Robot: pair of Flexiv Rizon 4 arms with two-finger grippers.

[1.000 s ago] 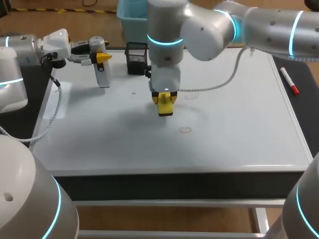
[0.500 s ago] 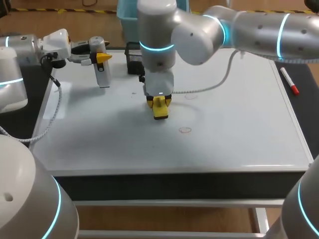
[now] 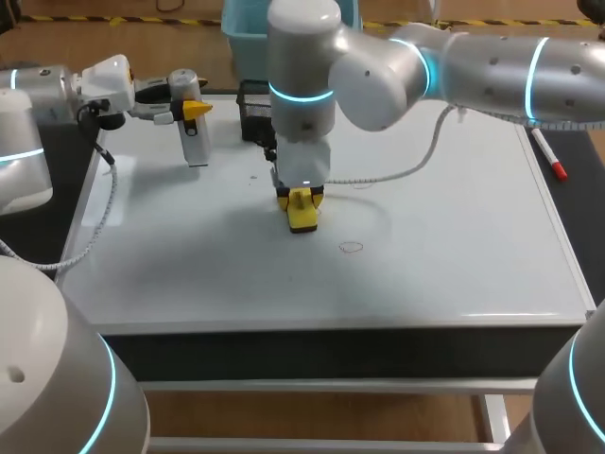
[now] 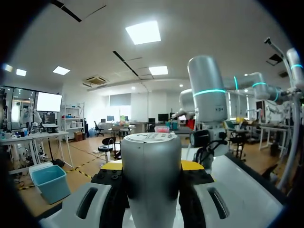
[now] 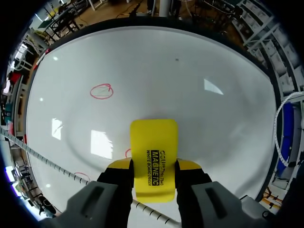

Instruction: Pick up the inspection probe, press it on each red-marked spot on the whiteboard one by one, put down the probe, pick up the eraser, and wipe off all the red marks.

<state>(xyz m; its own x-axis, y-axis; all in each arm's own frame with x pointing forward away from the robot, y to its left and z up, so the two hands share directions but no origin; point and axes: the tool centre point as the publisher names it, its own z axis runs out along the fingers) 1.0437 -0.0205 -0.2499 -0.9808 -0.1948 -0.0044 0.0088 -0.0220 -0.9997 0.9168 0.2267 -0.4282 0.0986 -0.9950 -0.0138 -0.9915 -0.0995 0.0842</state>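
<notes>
**Eraser clamped in the right gripper over the board; probe held at the far left**

The yellow eraser [image 3: 302,214] [image 5: 153,156] was near the middle of the whiteboard [image 3: 454,236], pointing down. The right gripper [image 3: 301,199] [image 5: 153,172] was closed on its two sides. Whether the eraser's lower face touched the board could not be told.

In the right wrist view a red oval [image 5: 101,91] lay ahead of the eraser and off to one side. A short red stroke [image 5: 127,153] showed just beside the eraser's edge, partly hidden by it. In the head view one red mark [image 3: 352,248] lay near the eraser toward the front edge, and a fainter mark [image 3: 362,183] lay behind it.

The grey cable [image 3: 416,161] of the right arm hung across the board behind the eraser.

The inspection probe [image 3: 194,132] [image 4: 152,180] stood upright at the far left of the board. The left gripper [image 3: 186,106] [image 4: 152,166] was clenched around it, well apart from the eraser.

A black mesh holder [image 3: 257,109] stood at the rear edge, between the probe and the right arm. A red-capped marker [image 3: 548,154] lay by the right edge.

The board was white and glossy, with pale reflections of lamps.
</notes>
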